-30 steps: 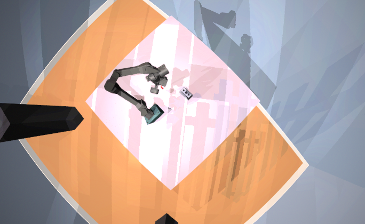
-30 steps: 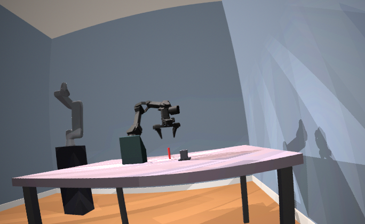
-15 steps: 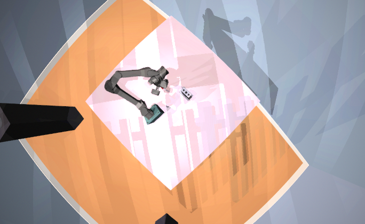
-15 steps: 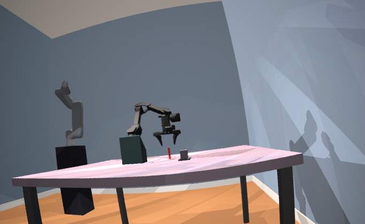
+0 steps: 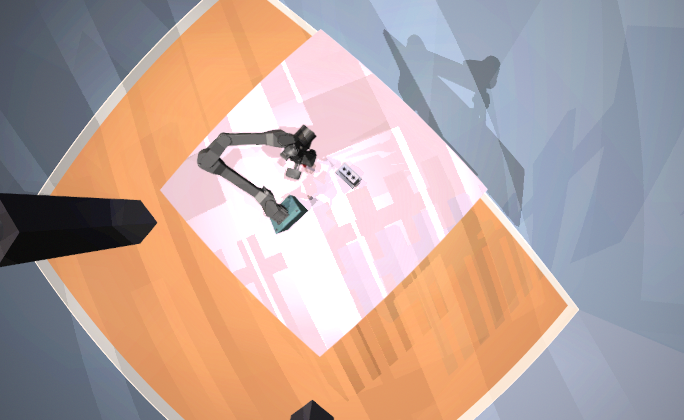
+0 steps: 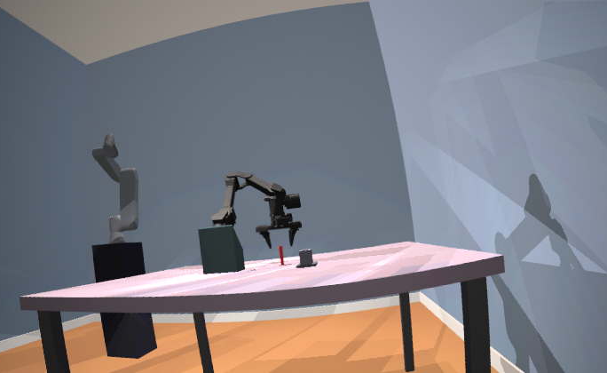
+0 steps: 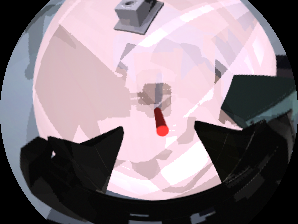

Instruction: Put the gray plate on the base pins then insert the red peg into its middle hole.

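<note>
The red peg (image 6: pixel 280 255) (image 7: pixel 161 123) stands upright on the pink table (image 6: pixel 366 271) (image 5: pixel 334 292). My gripper (image 6: pixel 279 242) (image 7: pixel 159 127) (image 5: pixel 303 162) is open and empty. It hangs straight above the peg, with its fingertips a little above the peg's top. The gray plate (image 6: pixel 305 256) (image 7: pixel 137 4) (image 5: pixel 351 174), with three holes in its top, sits on the dark base (image 6: pixel 306 265) a short way to the right of the peg and clear of the gripper.
The arm stands on a teal block (image 6: pixel 220 249) (image 5: pixel 288 214) (image 7: pixel 256 96) left of the peg. A second grey arm (image 6: pixel 122 189) on a black pedestal (image 6: pixel 121 278) (image 5: pixel 68 224) stands beyond the table's left end.
</note>
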### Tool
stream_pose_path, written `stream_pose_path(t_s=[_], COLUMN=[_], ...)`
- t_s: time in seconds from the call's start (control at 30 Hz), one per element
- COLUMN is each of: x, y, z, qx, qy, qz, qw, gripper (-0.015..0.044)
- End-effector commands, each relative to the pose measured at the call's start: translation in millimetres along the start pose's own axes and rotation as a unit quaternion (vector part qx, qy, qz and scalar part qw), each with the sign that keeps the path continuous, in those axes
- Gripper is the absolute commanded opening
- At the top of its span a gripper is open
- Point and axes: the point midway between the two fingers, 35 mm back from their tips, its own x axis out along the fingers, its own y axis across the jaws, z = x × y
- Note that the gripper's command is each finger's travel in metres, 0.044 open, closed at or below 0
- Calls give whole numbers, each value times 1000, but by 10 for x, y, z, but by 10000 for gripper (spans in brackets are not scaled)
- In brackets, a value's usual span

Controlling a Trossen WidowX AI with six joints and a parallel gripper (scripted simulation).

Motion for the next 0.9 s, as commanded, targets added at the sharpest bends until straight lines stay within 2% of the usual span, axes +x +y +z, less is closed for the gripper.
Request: stream_pose_path(t_s=[0.0,0.63,0.87], x=[59,329,329], y=[-8,-22,-22], z=[4,-18,-18], qx=[3,4,4], qy=[0,2,2], qz=[0,1,1], qw=[1000,1000,1000], gripper=[440,440,256])
